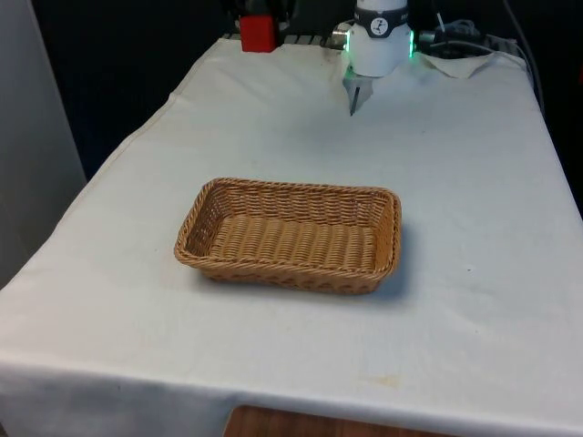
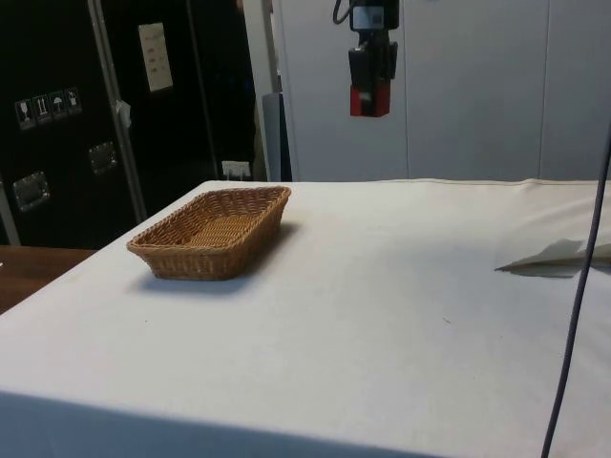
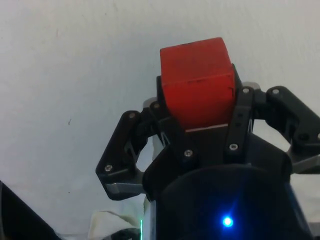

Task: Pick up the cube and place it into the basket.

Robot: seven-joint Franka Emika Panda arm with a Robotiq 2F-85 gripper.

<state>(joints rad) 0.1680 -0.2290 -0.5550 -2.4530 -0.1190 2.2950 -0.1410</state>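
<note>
Pick done: gripper (image 2: pixel 369 95) pinches cube (image 3: pixel 197 82), high above table | left: carry to basket (image 1: pixel 290 234), drop

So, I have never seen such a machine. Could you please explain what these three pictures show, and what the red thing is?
It is a robot arm working at a table under a white cloth. At its end is a black two-finger claw that can grasp things.

One picture looks across the table towards the robot, one looks from the table's side, and one comes from a camera on the arm's wrist, looking along the claw.

On the cloth lies a woven basket with nothing in it. The red thing is a cube. The claw is shut on it and holds it high above the table, off to one side of the basket, not above it.
</note>
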